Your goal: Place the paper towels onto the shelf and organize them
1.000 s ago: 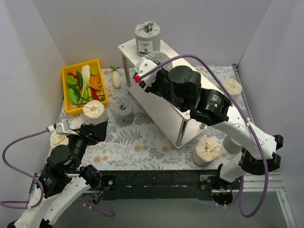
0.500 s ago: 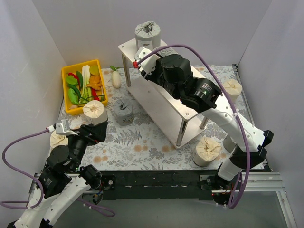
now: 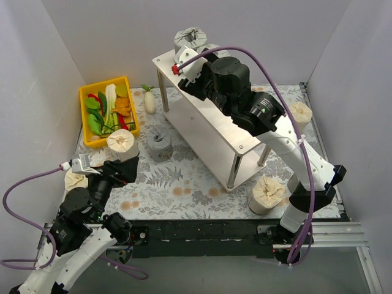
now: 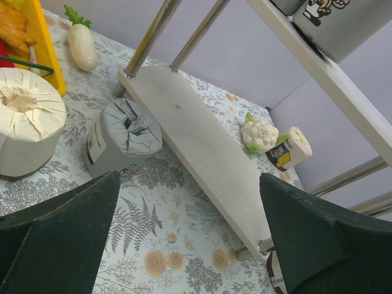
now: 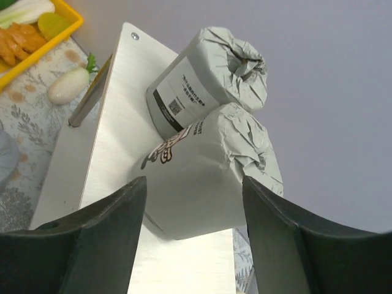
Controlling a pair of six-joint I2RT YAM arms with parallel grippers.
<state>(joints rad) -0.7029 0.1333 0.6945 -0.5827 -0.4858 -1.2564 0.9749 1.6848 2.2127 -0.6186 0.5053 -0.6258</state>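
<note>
Right hand (image 5: 195, 184), fingers spread apart, hangs at the shelf's (image 5: 110, 141) top board, where its wrist view catches two grey paper towels (image 5: 202, 177) touching, printed labels showing, a pair the overhead view half hides behind the arm.

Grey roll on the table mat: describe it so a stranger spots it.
Find the long pale shelf at centre. Left of its lower board, on the floral mat, stands the grey roll. Beside it stands a cream roll; two other grey rolls sit atop the shelf.
</note>
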